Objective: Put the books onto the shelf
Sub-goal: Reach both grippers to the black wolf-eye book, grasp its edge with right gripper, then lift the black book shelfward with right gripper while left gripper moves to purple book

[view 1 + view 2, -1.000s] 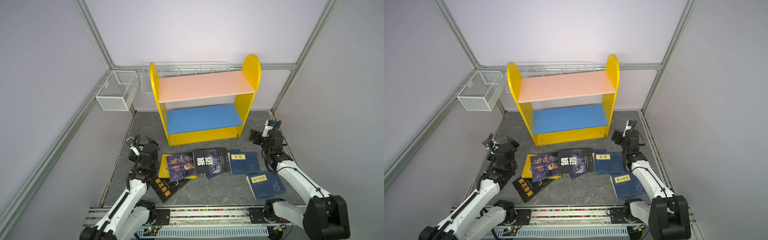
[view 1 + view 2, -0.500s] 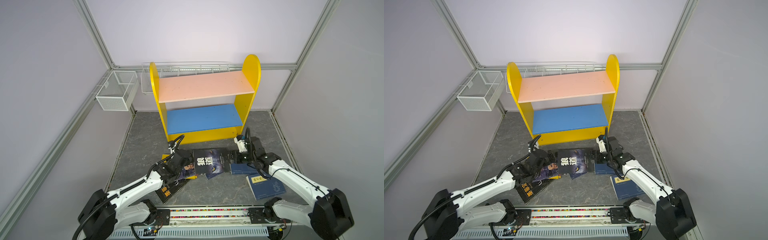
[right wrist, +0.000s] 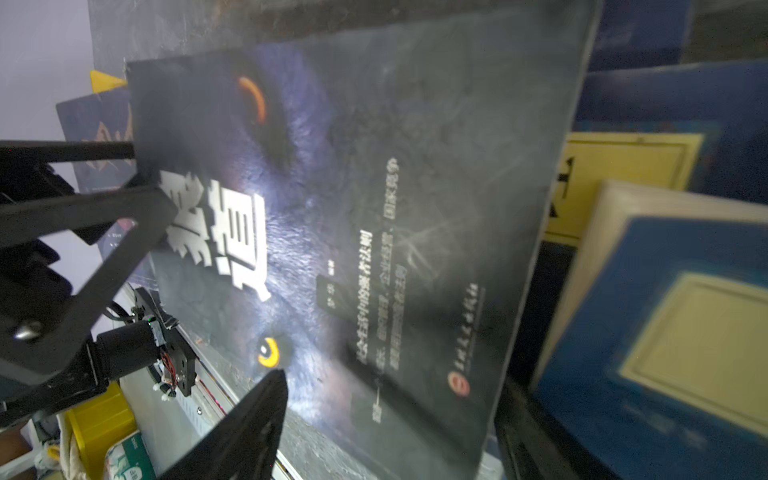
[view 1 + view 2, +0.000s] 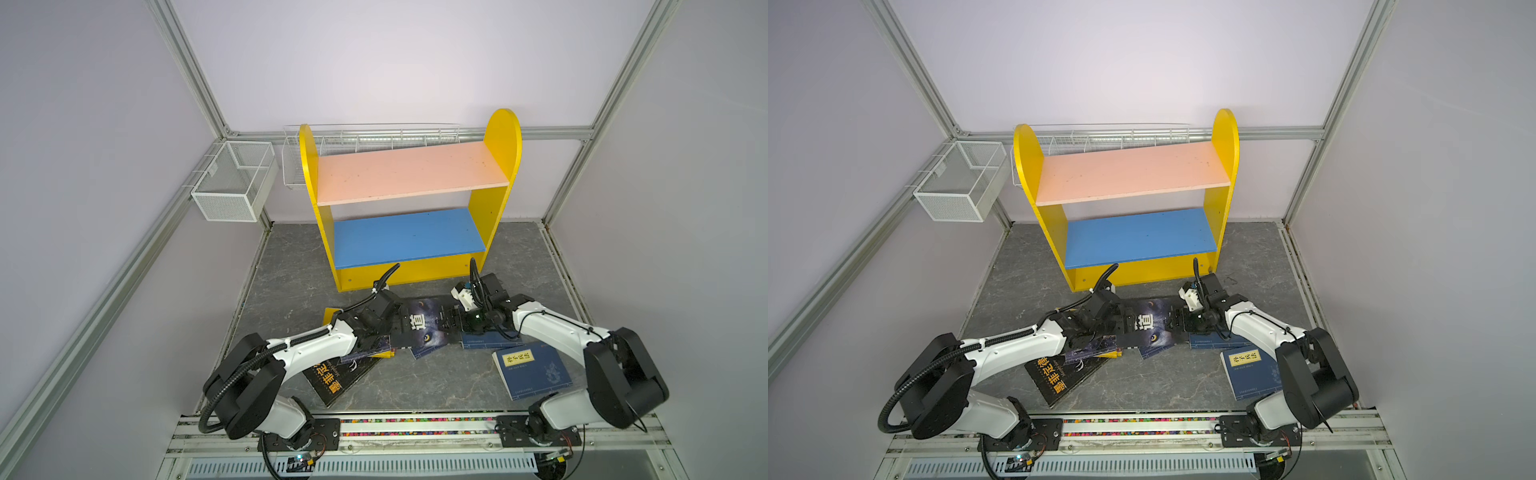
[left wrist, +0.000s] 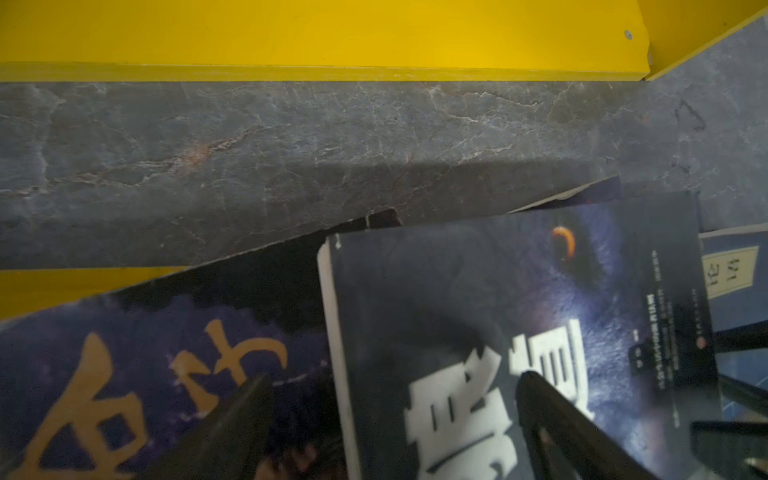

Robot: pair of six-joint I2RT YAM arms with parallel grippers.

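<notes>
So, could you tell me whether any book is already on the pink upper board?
No, the pink upper board is bare in both top views.

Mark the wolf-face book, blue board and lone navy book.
wolf-face book (image 4: 430, 328), in a top view, cover centre
blue board (image 4: 409, 237), in a top view, bare middle
lone navy book (image 4: 534, 372), in a top view, cover centre

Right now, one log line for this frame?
left claw: open, at wolf-face book | right claw: open, same book | shelf: bare
</notes>
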